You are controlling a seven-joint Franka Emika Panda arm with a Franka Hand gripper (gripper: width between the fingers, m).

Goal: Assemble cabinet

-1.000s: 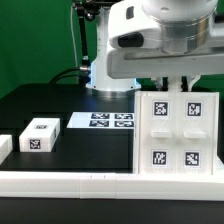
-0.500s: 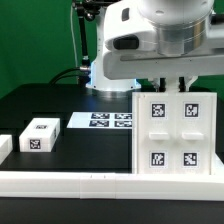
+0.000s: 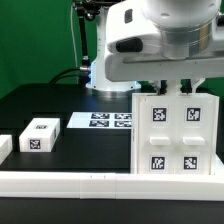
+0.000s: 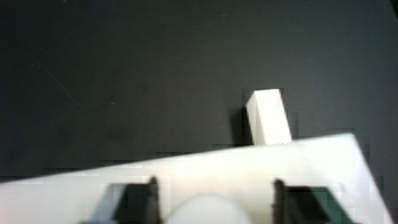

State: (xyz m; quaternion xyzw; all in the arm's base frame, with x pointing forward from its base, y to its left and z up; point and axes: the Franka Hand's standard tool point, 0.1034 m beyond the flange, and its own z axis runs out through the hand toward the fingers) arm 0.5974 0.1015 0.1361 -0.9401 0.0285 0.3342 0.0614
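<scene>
Nearest, a long low rail edges the table. Just behind it, on the exterior view's right, stands the cabinet, tagged face forward. The gripper straddles the knob on its top; I cannot tell whether the jaws clamp it or stand clear. The step looks like positioning the shell. Fetching the loose block next calls for a clean release first.
</scene>
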